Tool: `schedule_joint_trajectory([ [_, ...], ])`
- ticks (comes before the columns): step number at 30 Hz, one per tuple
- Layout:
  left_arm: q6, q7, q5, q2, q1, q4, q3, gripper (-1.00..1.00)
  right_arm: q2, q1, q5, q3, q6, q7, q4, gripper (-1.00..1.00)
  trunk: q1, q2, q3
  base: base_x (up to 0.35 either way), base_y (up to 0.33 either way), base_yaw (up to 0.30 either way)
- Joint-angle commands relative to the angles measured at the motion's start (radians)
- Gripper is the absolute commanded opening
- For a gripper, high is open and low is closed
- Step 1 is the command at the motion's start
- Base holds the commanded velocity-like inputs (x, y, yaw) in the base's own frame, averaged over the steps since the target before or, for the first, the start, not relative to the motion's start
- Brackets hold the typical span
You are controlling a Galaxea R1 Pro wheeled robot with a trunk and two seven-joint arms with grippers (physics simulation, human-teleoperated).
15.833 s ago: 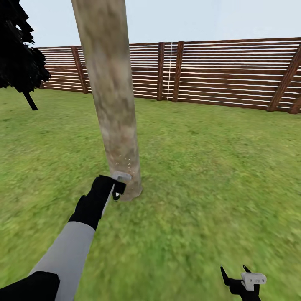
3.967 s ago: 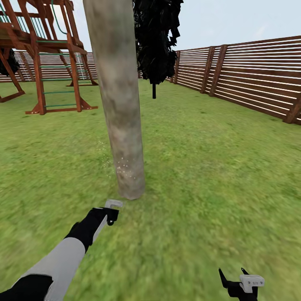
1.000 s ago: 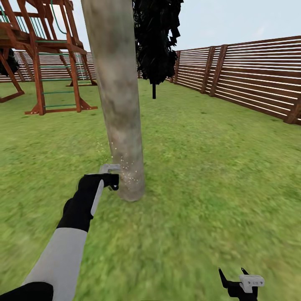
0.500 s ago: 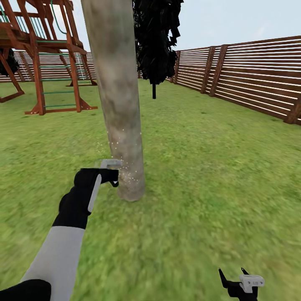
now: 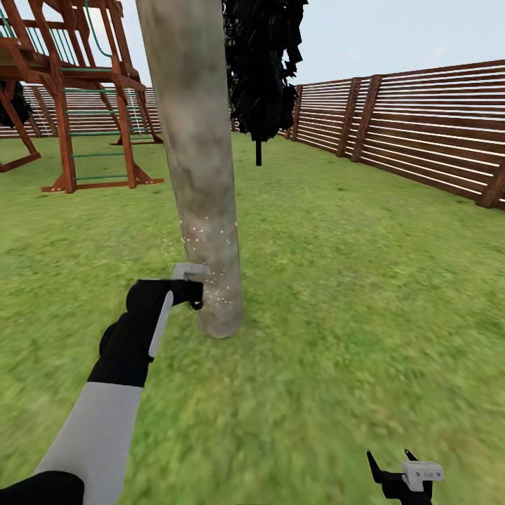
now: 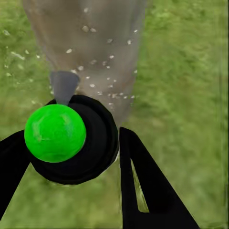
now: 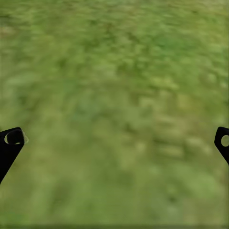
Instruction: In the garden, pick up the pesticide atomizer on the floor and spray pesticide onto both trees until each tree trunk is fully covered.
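The left hand [image 5: 188, 293] is clamped around the pesticide atomizer [image 6: 71, 138], which is off the floor, so the pickup is done. Just ahead of it stands a tree trunk [image 5: 200, 175], with white pesticide specks [image 5: 207, 235] scattered only over its lower part; above that the bark looks bare. The right hand [image 5: 400, 471] hangs spread wide and empty over grass [image 7: 119, 95]. Judging by this, most spraying remains.
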Motion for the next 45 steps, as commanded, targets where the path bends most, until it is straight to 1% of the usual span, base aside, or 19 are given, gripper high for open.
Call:
schedule_joint_trajectory([
  [1,0.000,0.002,-0.010,-0.002,0.000,0.002,-0.045,-1.00,0.000,0.000,0.000,0.000,0.000,0.000,0.000,1.00,0.000,0.000,0.000,0.000,0.000,0.000],
  [2,0.000,0.002,-0.009,-0.007,0.000,0.003,-0.072,-1.00,0.000,0.000,0.000,0.000,0.000,0.000,0.000,1.00,0.000,0.000,0.000,0.000,0.000,0.000],
  [3,0.000,0.003,-0.008,-0.013,0.000,0.005,-0.083,-1.00,0.000,0.000,0.000,0.000,0.000,0.000,0.000,1.00,0.000,0.000,0.000,0.000,0.000,0.000],
  [6,-0.001,0.002,-0.011,-0.009,0.002,0.008,-0.085,-1.00,0.000,0.000,0.000,0.000,0.000,0.000,0.000,1.00,0.000,0.000,0.000,0.000,0.000,0.000],
  [10,-0.015,0.037,-0.022,-0.004,0.099,0.016,-0.084,-1.00,0.000,0.000,0.000,0.000,0.000,0.000,0.000,1.00,0.000,0.000,0.000,0.000,0.000,0.000],
  [12,-0.031,0.064,-0.023,-0.004,0.129,0.064,-0.084,-1.00,0.001,0.000,0.000,0.000,0.000,0.000,0.001,1.00,0.000,0.000,0.000,0.000,0.000,0.000],
  [13,-0.065,0.069,-0.023,-0.005,0.134,0.109,-0.084,-1.00,0.001,0.000,0.000,0.000,0.000,0.000,0.001,1.00,0.000,0.000,0.000,0.000,0.000,0.000],
  [15,-0.189,0.090,-0.020,-0.006,0.138,0.236,-0.081,-1.00,0.001,0.000,0.000,0.001,0.000,0.000,0.001,1.00,0.000,0.000,0.000,0.000,0.000,0.000],
  [16,-0.255,0.112,-0.018,-0.008,0.138,0.297,-0.058,-1.00,0.002,0.000,0.001,0.001,0.000,0.001,0.002,1.00,0.000,0.000,0.000,0.000,0.000,0.000],
  [17,-0.312,0.148,-0.014,-0.011,0.138,0.327,-0.017,-1.00,0.002,0.000,0.001,0.001,0.000,0.001,0.003,1.00,0.000,0.000,0.000,0.000,0.000,0.000],
  [19,-0.346,0.192,-0.010,-0.014,0.138,0.347,0.013,-1.00,0.003,0.000,0.001,0.002,0.001,0.001,0.007,1.00,0.000,0.000,0.000,0.000,0.000,0.000],
  [21,-0.372,0.211,-0.009,-0.014,0.171,0.374,0.023,-1.00,0.003,0.000,0.002,0.002,0.001,0.002,0.008,1.00,0.000,0.000,0.000,0.000,0.000,0.000],
  [22,-0.408,0.213,-0.009,-0.013,0.192,0.384,0.025,-1.00,0.003,0.000,0.002,0.002,0.001,0.002,0.008,1.00,0.000,0.000,0.000,0.020,-0.008,0.000],
  [23,-0.482,0.218,-0.012,-0.010,0.208,0.404,0.026,-1.00,0.003,0.000,0.002,0.002,0.001,0.002,0.007,1.00,0.000,0.000,0.000,0.125,-0.123,0.000],
  [24,-0.508,0.224,-0.012,-0.009,0.212,0.413,0.034,-1.00,0.003,0.000,0.002,0.002,0.002,0.002,0.007,1.00,0.000,0.000,0.000,0.161,-0.163,0.000],
  [25,-0.529,0.229,-0.012,-0.008,0.216,0.422,0.057,-1.00,0.003,0.000,0.001,0.002,0.000,0.002,0.007,1.00,0.000,0.000,0.000,0.186,-0.192,0.000],
  [28,-0.543,0.232,-0.010,-0.009,0.219,0.447,0.082,-1.00,0.003,0.000,0.000,0.002,0.000,0.001,0.007,1.00,0.000,0.000,0.000,0.196,-0.205,0.000],
  [33,-0.546,0.233,-0.009,-0.015,0.219,0.466,0.084,-1.00,0.003,0.000,0.000,0.002,0.000,0.001,0.007,1.00,0.000,0.000,0.000,0.171,-0.228,0.019],
  [45,-0.546,0.233,-0.008,-0.016,0.220,0.466,0.085,-1.00,0.003,0.000,0.000,0.002,0.000,0.002,0.008,1.00,0.000,0.000,0.000,0.042,-0.271,0.203],
])
